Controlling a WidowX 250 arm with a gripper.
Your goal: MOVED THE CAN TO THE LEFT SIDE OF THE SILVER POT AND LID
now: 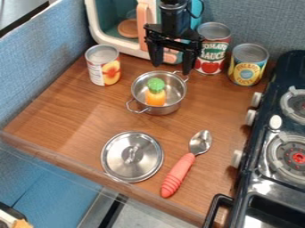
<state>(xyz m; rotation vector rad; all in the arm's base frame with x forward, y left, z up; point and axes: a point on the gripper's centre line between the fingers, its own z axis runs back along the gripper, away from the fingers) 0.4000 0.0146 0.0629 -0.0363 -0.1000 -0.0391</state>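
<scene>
A: Gripper (172,67) state?
B: Fingers spread wide, no can between them. It hangs by the pot's (166,109) back rim. Height above the counter (71,122): can't tell.
A: Why wide?
B: My read: either just before a grasp or just after a release. One frame won't settle which.
A: Where's the task's can?
B: Three candidates, all upright. The peach can (103,67) is behind and left of the pot, apart from it, so it best fits the goal side. The tomato can (212,51) is just beside the gripper, the pineapple can (246,67) right of that. If the peach one is the target, it's roughly placed, maybe too far back to count as left of the lid (128,167) too.
A: Risks?
B: A low sweep left could clip the pot's rim or the toy vegetable (156,94) inside it. Lid lies flat in front of the pot, so the pot is uncovered. Spoon (177,175) lies slantwise beside the lid, likely out of the way.
A: Surroundings?
B: Brown wood-look counter, toy microwave (128,50) at the back, black stove (286,71) on the right, blue wall (35,67) on the left.
</scene>
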